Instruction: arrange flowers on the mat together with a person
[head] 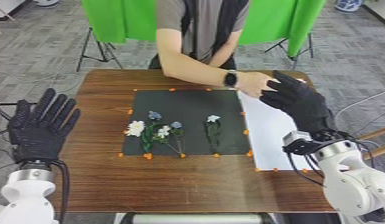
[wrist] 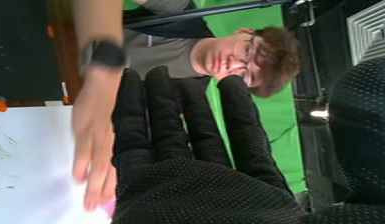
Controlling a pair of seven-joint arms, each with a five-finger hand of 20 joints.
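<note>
My right hand (head: 295, 100) is above the white sheet's far part in the head view, touching or overlapping the person's hand (head: 252, 84). In the right wrist view my right hand (wrist: 202, 175) has straight fingers, and the person's hand (wrist: 95, 150) lies alongside them. A pink and white blur beside the person's fingertips cannot be made out. On the dark mat (head: 184, 102) lie a white flower (head: 135, 128), blue flowers (head: 155, 115) and a smaller white flower (head: 164, 131) grouped at left, and a single white flower (head: 213, 119) on a stem apart. My left hand (head: 42, 130) is open at the table's left edge.
A white sheet (head: 275, 142) lies right of the mat, with orange tape pieces (head: 245, 132) along the edges. The person sits across the brown table (head: 184, 187), one arm stretched over its far edge. A green backdrop (head: 122, 22) hangs behind.
</note>
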